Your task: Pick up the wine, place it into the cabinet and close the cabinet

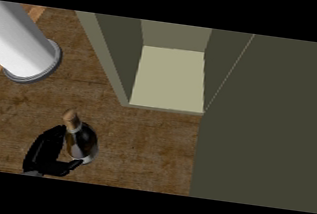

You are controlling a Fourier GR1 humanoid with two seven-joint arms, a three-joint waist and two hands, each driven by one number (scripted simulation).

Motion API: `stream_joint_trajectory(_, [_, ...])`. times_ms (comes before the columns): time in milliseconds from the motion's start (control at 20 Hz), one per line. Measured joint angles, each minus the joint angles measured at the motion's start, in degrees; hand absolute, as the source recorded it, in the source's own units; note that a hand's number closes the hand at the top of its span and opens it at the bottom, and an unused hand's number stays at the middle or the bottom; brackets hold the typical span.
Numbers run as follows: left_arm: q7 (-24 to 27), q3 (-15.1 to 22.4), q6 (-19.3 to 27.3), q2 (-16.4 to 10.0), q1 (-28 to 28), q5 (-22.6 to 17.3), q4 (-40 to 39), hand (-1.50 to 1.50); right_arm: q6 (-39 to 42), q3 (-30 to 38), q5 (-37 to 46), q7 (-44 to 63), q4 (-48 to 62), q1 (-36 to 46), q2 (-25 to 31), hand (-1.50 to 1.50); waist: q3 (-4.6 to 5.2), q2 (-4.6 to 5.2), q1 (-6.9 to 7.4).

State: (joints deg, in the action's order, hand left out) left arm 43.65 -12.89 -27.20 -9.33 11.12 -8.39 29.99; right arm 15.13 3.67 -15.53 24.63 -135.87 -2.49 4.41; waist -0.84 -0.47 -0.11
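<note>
The wine bottle (81, 142) is dark with a tan cork top and shows at the lower left over the wooden counter (149, 143). My left hand (45, 152) comes in from the lower edge, on the bottle's left side, with its fingers and thumb curled round the bottle's body. The olive cabinet (112, 52) stands at the back centre, and its pale inner shelf (169, 77) is bare and in plain sight. Its door (271, 124) stands open, filling the right side of the view. My right hand does not show.
A large white cylinder (13, 42) with a grey rim lies at the upper left, over the counter's light wooden edge. Brown countertop stretches between the bottle and the cabinet's opening.
</note>
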Motion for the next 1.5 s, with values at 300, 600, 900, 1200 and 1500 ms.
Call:
stream_joint_trajectory(300, [1.6, 1.0, 1.4, -0.3, 0.5, 0.6, -0.6, 1.5, 0.8, -0.1, 0.3, -1.3, 0.1, -1.5, -0.4, -1.5, 0.1, 0.05, -0.04])
stream_joint_trajectory(600, [6.5, 1.9, 6.7, 1.7, -4.5, 1.3, 5.0, 1.5, 1.5, 2.0, -0.5, -2.2, 1.6, -1.4, 0.3, -1.5, 0.04, -0.11, 0.22])
stream_joint_trajectory(900, [7.4, 3.0, 7.7, 3.5, -10.5, 0.1, 12.2, 1.5, 1.1, 0.6, 1.0, -2.6, 1.7, -1.4, -0.6, -1.5, 0.17, -0.04, 0.41])
stream_joint_trajectory(1200, [5.6, 6.0, 6.2, 6.3, -16.7, -1.7, 20.1, 1.5, 1.0, 0.3, 0.9, -2.2, 1.5, -1.4, -0.7, -1.5, 0.5, 0.19, 0.43])
stream_joint_trajectory(1500, [-1.8, 10.5, 6.6, 8.4, -23.8, -5.3, 36.9, 1.5, 0.9, 0.6, 0.6, -2.0, 1.8, -1.1, -0.6, -1.5, 0.71, 0.32, 0.46])
